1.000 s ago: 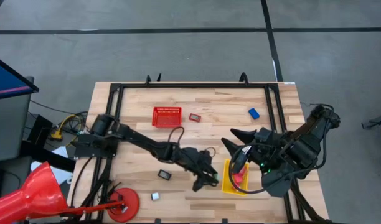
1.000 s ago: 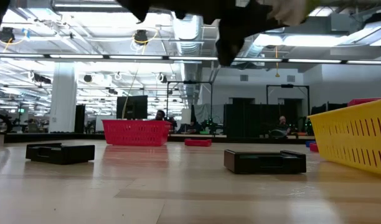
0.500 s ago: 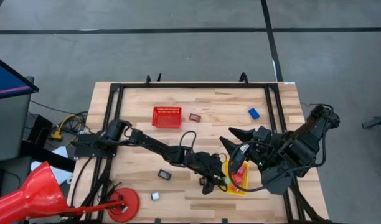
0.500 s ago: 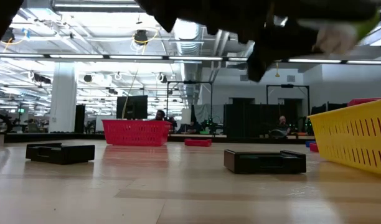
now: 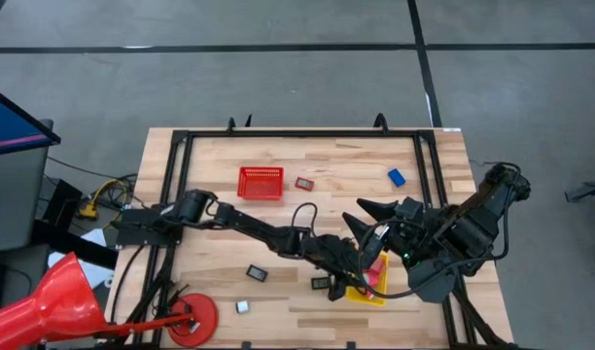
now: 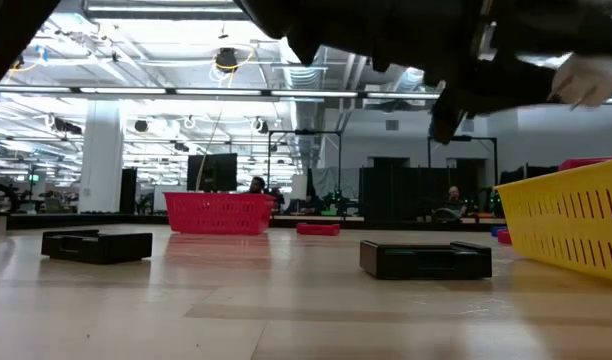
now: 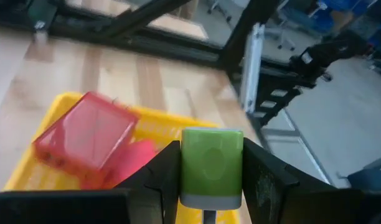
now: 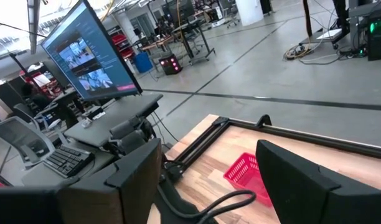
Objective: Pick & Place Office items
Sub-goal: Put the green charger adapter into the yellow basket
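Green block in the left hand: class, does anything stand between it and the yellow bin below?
Nothing visible does. The left hand holds the green block between its fingers, above the near edge of the yellow bin. Inside lie only pink and red pieces, off to one side of the block.

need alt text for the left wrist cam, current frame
The left gripper holds a green block between its jaws, above a yellow bin on the wooden table. Inside the bin lie a translucent pink-red block and other pink pieces. Beyond the table's black frame, the floor is visible.
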Action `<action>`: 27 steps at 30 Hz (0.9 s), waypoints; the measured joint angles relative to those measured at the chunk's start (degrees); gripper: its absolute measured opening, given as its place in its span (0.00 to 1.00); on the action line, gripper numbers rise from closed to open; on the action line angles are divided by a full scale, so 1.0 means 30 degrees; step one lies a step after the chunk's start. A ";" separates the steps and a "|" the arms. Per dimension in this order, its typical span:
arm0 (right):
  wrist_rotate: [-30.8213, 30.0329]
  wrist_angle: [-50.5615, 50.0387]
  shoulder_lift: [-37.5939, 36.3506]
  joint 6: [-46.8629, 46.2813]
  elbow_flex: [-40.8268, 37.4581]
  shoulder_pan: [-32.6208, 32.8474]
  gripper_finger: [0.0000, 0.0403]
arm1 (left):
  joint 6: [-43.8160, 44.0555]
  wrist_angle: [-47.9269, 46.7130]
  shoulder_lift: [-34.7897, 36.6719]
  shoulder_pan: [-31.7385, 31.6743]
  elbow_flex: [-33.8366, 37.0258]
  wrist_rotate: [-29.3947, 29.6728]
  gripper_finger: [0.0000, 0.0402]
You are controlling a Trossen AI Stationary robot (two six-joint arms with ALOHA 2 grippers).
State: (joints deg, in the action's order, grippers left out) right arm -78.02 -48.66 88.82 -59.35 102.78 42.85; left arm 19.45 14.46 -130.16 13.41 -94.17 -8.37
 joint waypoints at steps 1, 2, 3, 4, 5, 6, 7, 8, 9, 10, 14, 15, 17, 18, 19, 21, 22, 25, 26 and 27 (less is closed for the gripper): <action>0.0000 -0.0009 0.0000 0.0000 0.0000 0.0000 0.63 | 0.0011 -0.0111 0.0006 -0.0073 0.0006 -0.0073 0.31; -0.0007 -0.0009 0.0000 0.0002 0.0000 0.0007 0.63 | 0.0011 -0.0031 0.0006 -0.0139 0.0006 -0.0085 0.31; 0.0001 -0.0002 0.0000 0.0041 0.0000 0.0007 0.63 | 0.0011 0.0052 0.0006 -0.0193 0.0000 -0.0112 0.31; 0.0015 0.0028 0.0000 0.0177 0.0000 0.0007 0.63 | 0.0011 0.0081 0.0006 -0.0246 -0.0002 -0.0189 0.31; 0.0043 0.0102 0.0000 0.0352 0.0000 0.0007 0.63 | 0.0011 0.0031 -0.0003 -0.0263 -0.0002 -0.0239 0.31; 0.0044 0.0222 0.0000 0.0433 0.0000 0.0007 0.63 | 0.0011 0.0013 -0.0026 -0.0271 -0.0002 -0.0243 0.31; 0.0039 0.0253 0.0000 0.0485 0.0000 0.0015 0.63 | 0.0011 0.0004 -0.0031 -0.0269 -0.0002 -0.0242 0.31; 0.0044 0.0246 0.0000 0.0492 0.0000 0.0015 0.63 | 0.0011 0.0009 -0.0031 -0.0253 -0.0002 -0.0290 0.31; 0.0044 0.0246 0.0000 0.0495 0.0000 0.0015 0.63 | 0.0011 0.0030 -0.0031 -0.0241 -0.0002 -0.0353 0.31; 0.0044 0.0245 0.0000 0.0495 0.0000 0.0015 0.63 | 0.0000 0.0057 -0.0031 -0.0234 -0.0002 -0.0366 0.31; 0.0048 0.0246 0.0000 0.0495 0.0000 0.0007 0.63 | -0.0010 0.0035 -0.0031 -0.0165 -0.0002 -0.0370 0.34; 0.0051 0.0246 0.0000 0.0495 0.0000 0.0007 0.63 | -0.0029 0.0047 -0.0031 -0.0134 -0.0002 -0.0367 0.34; 0.0044 0.0253 0.0000 0.0495 0.0000 0.0004 0.63 | -0.0043 0.0228 -0.0031 -0.0110 -0.0002 -0.0534 0.35; 0.0044 0.0260 0.0000 0.0495 0.0000 0.0000 0.63 | -0.0040 0.0486 -0.0031 -0.0110 -0.0002 -0.0811 0.35; 0.0051 0.0294 0.0000 0.0495 0.0000 0.0000 0.63 | -0.0042 0.0758 -0.0031 -0.0110 -0.0002 -0.0901 0.35; 0.0044 0.0333 0.0000 0.0495 0.0000 0.0000 0.63 | -0.0023 0.1169 -0.0031 -0.0110 -0.0002 -0.0923 0.35; 0.0044 0.0380 0.0000 0.0495 0.0000 0.0000 0.63 | 0.0017 0.1298 -0.0031 -0.0110 -0.0002 -0.0930 0.35; 0.0051 0.0388 0.0000 0.0481 0.0000 0.0000 0.63 | 0.0389 0.2014 -0.0031 -0.0103 0.0006 -0.0956 0.36; 0.0051 0.0402 0.0000 0.0481 0.0000 0.0000 0.63 | 0.0579 0.2226 -0.0031 -0.0110 0.0006 -0.1013 0.36; 0.0051 0.0416 0.0000 0.0474 0.0000 0.0000 0.63 | 0.0632 0.2329 -0.0031 -0.0110 0.0006 -0.1138 0.37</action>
State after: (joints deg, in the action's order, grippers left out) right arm -77.87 -47.41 88.82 -57.93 102.78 42.85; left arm 21.35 21.45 -130.26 13.08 -94.15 -11.78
